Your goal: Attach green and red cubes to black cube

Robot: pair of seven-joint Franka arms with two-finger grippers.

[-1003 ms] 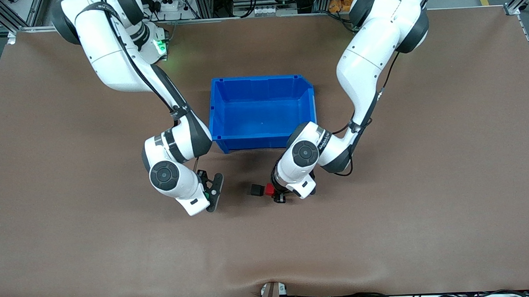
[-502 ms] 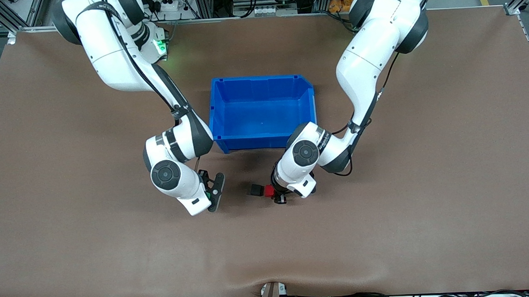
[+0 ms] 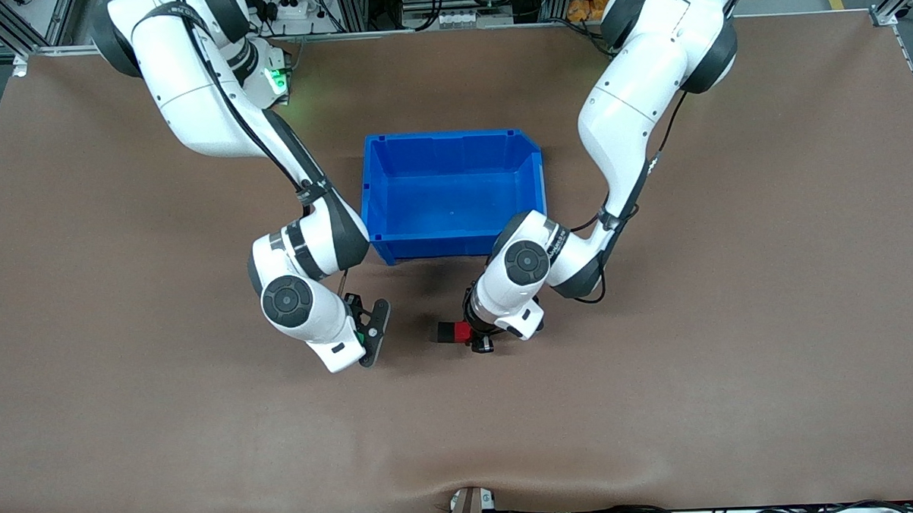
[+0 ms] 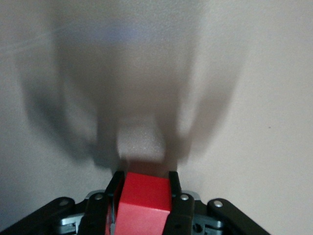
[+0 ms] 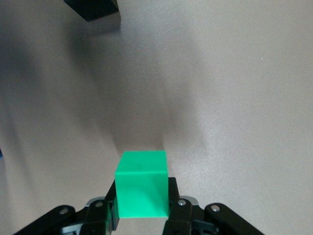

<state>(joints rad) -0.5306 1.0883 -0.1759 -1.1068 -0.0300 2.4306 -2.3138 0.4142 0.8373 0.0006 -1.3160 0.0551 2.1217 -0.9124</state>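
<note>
Near the front wall of the open blue plastic bin [image 3: 452,192], on the brown cloth-covered surface [image 3: 659,401], the small matte black cube [image 3: 445,332] rests between the two arms. The left claw [image 3: 477,335] sits low beside it, closed on the small bright red cube [image 3: 464,331]; the left wrist view shows the red cube [image 4: 142,203] pinched between the two fingers [image 4: 174,182]. From the front, red and black appear to touch side by side, though whether they have truly joined cannot be told.

Toward the right arm's end of the surface, the right claw [image 3: 368,333] hovers well over the cloth, clamped on the small bright green cube [image 5: 142,183], which shows only as a sliver [image 3: 359,337] from the front. The right wrist view has the black cube [image 5: 93,9] well ahead of it, apart from the green one.

By this reading, both coloured cubes are picked up and the red one is at or nearly at its place. What remains is confirming that joint, carrying the green cube to the black cube's free face, pressing it on, and letting go of both.
</note>
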